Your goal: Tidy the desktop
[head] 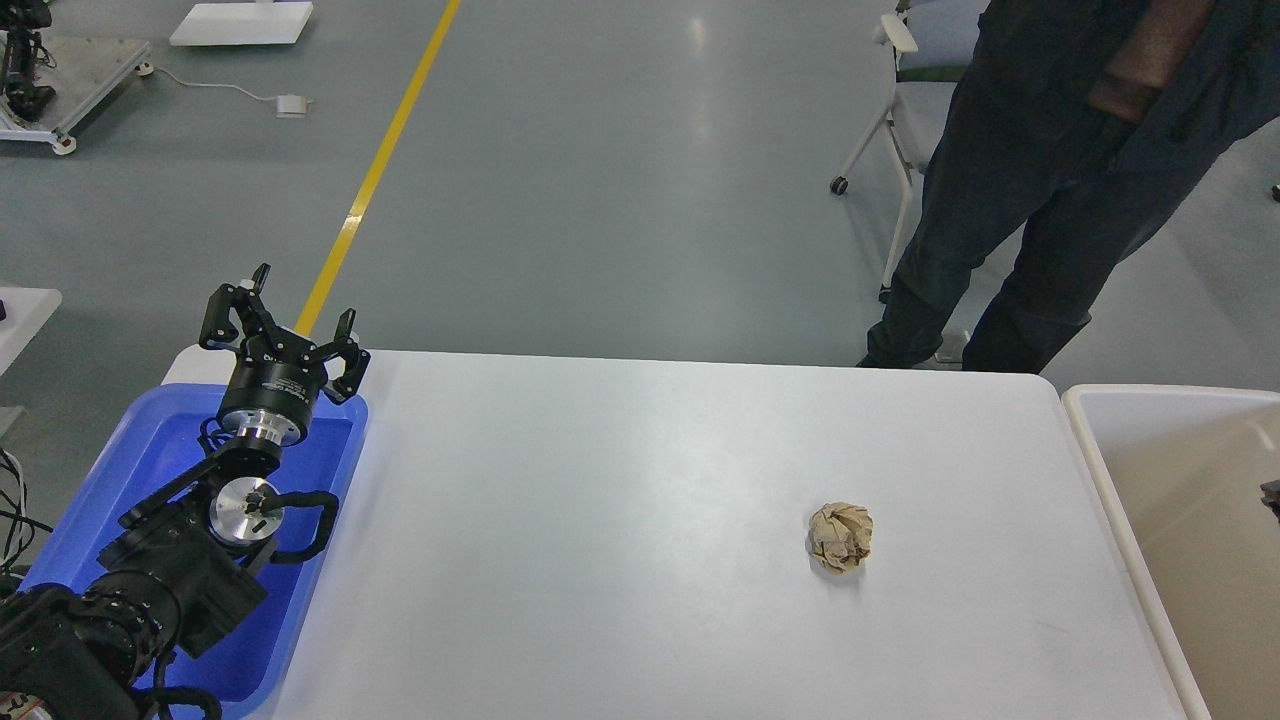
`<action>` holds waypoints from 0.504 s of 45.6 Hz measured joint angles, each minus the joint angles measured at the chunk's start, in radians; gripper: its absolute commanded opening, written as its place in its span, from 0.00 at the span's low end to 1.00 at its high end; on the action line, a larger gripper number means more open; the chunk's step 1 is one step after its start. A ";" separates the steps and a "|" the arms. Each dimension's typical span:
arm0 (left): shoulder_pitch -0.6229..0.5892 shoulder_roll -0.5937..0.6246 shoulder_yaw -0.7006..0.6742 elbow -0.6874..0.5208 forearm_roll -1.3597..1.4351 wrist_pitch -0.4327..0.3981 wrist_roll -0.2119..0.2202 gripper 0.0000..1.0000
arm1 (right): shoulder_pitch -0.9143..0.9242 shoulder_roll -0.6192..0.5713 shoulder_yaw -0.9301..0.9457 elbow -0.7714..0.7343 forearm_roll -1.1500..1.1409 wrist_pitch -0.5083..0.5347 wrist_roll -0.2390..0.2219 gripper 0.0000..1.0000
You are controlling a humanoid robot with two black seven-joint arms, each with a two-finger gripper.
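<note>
The white desktop [640, 470] fills the middle of the head view. A crumpled ball of brown paper [840, 536] lies on it, right of centre. My left gripper [285, 310] is open and empty, raised over the far end of the blue plastic tray [120, 470] at the left, far from the paper ball. My right arm is almost wholly out of view; only a small dark part [1270, 495] shows at the right edge over the cream-coloured bin [1110, 470].
A person in dark trousers [1010, 230] stands just beyond the table's far right corner, beside a white wheeled chair [900, 110]. A yellow floor line [375, 170] runs away beyond the table. Another small table edge [25, 310] shows at the far left.
</note>
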 measured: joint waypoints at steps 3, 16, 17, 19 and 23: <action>0.000 0.000 0.000 0.000 0.000 0.000 0.000 1.00 | 0.004 -0.002 0.051 0.021 0.000 0.002 0.001 1.00; 0.000 0.000 0.000 0.000 0.000 -0.001 0.000 1.00 | 0.022 -0.068 0.396 0.194 0.014 0.006 0.004 1.00; 0.000 0.000 0.000 0.000 0.000 -0.001 0.000 1.00 | 0.024 -0.071 0.428 0.213 0.018 0.007 0.004 1.00; 0.000 0.000 0.000 0.000 0.000 -0.001 0.000 1.00 | 0.028 -0.075 0.470 0.243 0.026 0.007 0.004 1.00; 0.000 0.000 0.000 0.000 0.000 -0.001 0.000 1.00 | 0.039 -0.082 0.575 0.328 0.078 0.009 0.004 1.00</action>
